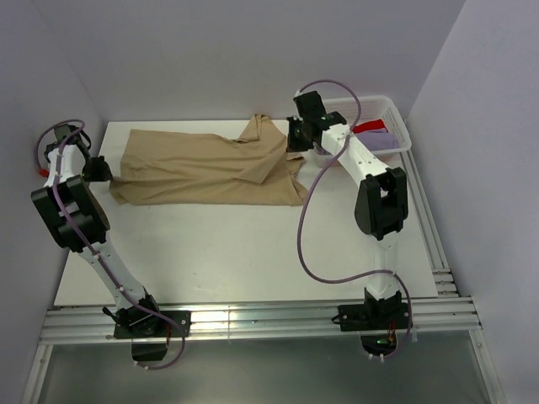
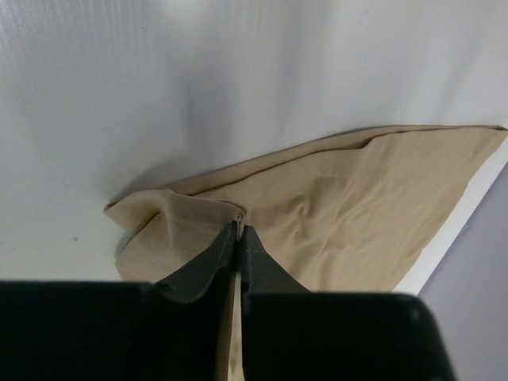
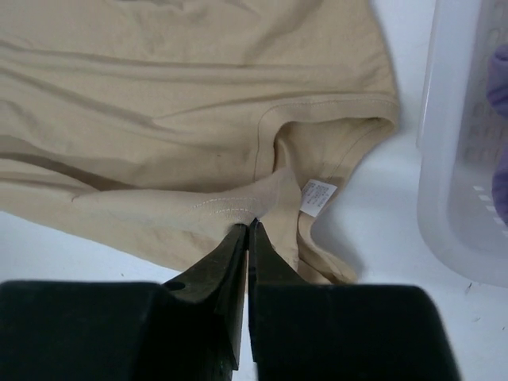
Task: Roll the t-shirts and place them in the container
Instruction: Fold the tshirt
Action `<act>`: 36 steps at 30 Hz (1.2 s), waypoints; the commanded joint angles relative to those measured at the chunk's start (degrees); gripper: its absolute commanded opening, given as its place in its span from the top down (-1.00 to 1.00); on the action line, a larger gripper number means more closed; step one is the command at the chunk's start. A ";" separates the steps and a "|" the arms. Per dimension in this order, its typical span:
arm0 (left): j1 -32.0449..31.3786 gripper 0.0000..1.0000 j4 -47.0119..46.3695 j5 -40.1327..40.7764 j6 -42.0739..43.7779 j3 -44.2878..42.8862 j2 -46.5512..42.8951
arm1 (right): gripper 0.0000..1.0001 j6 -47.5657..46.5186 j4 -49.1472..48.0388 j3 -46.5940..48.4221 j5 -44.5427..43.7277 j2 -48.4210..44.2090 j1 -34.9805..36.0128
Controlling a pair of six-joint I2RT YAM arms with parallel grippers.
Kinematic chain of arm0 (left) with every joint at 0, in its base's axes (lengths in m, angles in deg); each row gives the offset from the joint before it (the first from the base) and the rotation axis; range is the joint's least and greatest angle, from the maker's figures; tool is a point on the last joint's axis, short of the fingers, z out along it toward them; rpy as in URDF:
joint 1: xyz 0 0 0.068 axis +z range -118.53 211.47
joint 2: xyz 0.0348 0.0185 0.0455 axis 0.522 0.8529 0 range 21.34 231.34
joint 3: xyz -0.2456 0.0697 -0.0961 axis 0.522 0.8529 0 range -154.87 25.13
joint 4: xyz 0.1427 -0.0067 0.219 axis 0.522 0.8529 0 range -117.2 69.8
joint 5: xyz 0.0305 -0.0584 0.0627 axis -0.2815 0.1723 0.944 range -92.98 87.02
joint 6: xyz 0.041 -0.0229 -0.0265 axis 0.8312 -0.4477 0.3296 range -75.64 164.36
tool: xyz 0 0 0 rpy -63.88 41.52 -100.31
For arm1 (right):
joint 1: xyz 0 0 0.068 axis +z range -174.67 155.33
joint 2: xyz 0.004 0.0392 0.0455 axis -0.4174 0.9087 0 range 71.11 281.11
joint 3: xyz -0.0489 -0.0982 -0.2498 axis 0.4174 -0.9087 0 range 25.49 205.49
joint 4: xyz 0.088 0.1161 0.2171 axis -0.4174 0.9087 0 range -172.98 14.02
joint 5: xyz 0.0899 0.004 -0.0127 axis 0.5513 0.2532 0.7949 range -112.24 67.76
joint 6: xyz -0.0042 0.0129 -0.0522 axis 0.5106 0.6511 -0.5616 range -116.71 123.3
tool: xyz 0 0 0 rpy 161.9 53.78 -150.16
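White desk (image 1: pixel 253 252) carries the tan t-shirt (image 1: pixel 198 168) spread along its far side; left jaws pinch one corner tight, right jaws grip fabric, seemingly beside the neck label (image 3: pixel 319 197).

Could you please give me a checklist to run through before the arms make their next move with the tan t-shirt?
1. Left gripper shut on the tan t-shirt at its corner: ok.
2. Right gripper shut on the fabric beside the neck label: ok.
3. Shirt lying flat: not ok; it has folds and a turned-over flap near the collar end.
4. Shirt apart from the basket: ok; bare table shows between them.
5. How many fabric layers each grip has caught: cannot tell.
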 commanded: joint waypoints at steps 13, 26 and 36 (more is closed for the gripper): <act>1.21 -0.41 -9.37 -5.77 9.18 0.08 -2.30 | -0.14 4.75 -2.44 3.13 2.79 -2.60 -1.18; -4.77 -0.99 -32.31 -14.66 18.59 31.99 -26.99 | -0.18 18.46 -30.75 -53.02 2.87 -29.87 -0.91; -5.30 -0.99 -40.04 -18.95 17.37 46.03 -37.90 | -0.27 33.32 -50.35 -66.51 1.04 -29.80 0.32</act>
